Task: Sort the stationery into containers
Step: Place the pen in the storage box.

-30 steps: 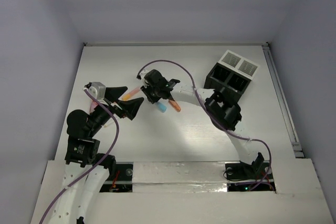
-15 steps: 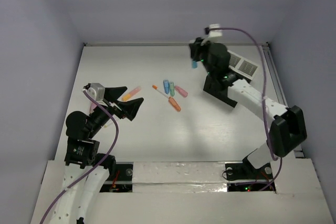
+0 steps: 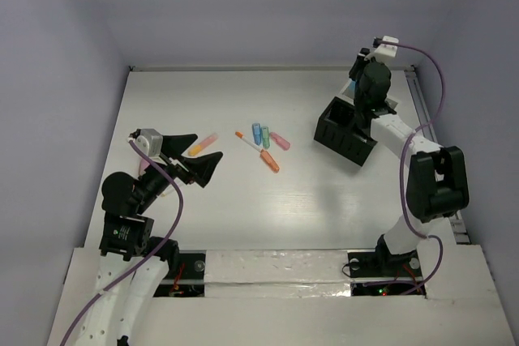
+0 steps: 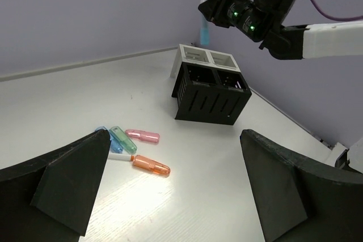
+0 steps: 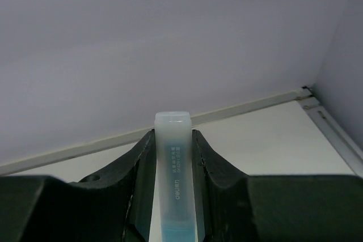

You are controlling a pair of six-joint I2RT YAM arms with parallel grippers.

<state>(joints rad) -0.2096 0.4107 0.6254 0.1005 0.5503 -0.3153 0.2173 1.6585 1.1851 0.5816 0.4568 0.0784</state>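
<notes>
Two fingers (image 4: 68, 179) of the left hand (image 3: 197, 154) stand wide apart with nothing between them, held low over the left part of the desk (image 3: 243, 216). Just beyond the fingertips a pink-and-orange pen (image 3: 203, 144) lies flat on the desk.

Further right, near the middle of the desk, the rest of the loose stationery lies in a small cluster. It holds a thin white pen (image 3: 246, 142) with an orange end, and a blue stub (image 3: 256, 131) and a green stub (image 3: 265, 135) side by side. A pink marker (image 3: 280, 141) lies just to their right. An orange marker (image 3: 270, 161) lies nearest the arms, almost in line with the white pen.

Well apart from the cluster, toward the far right corner, stands the black box (image 4: 207, 103), its compartments open upward. The white tray (image 4: 209, 56) sits against its far side.

Above the tray, clear of its rim, the right hand (image 5: 172, 140) is raised and clamped on a pale blue marker (image 4: 204, 31). The marker hangs upright between the two fingers (image 5: 142, 179), over the tray's left cell as far as the top view shows.
</notes>
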